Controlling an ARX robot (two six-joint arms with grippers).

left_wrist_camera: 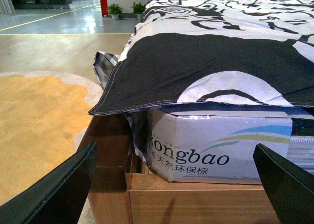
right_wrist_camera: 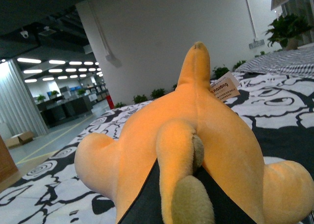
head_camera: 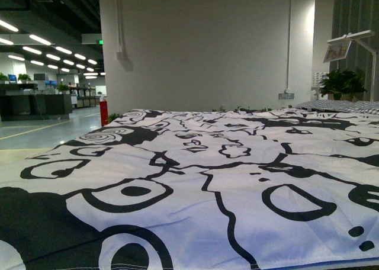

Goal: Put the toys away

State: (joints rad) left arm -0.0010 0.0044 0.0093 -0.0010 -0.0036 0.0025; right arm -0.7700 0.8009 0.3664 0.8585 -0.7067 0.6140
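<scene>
The yellow-orange plush animal [right_wrist_camera: 196, 130] fills the right wrist view, seen from behind, with a paper tag [right_wrist_camera: 224, 88] near its upper end. My right gripper [right_wrist_camera: 179, 194] is shut on it, its black fingers [right_wrist_camera: 144, 199] pressed against the plush on both sides of a limb. The plush is just above the black-and-white patterned sheet [right_wrist_camera: 284, 111]. My left gripper [left_wrist_camera: 181, 184] is open and empty, its two black fingertips [left_wrist_camera: 59, 189] wide apart, facing the side of the bed. Neither gripper nor the plush shows in the front view.
The patterned sheet [head_camera: 195, 175] covers a bed that fills the lower half of the front view. In the left wrist view the sheet [left_wrist_camera: 211, 57] hangs over a wrapped mattress with printed lettering [left_wrist_camera: 196, 155] on a wooden frame [left_wrist_camera: 196, 199]. An orange rug [left_wrist_camera: 34, 130] lies on the floor beside it. Potted plants [head_camera: 340, 83] stand at the back.
</scene>
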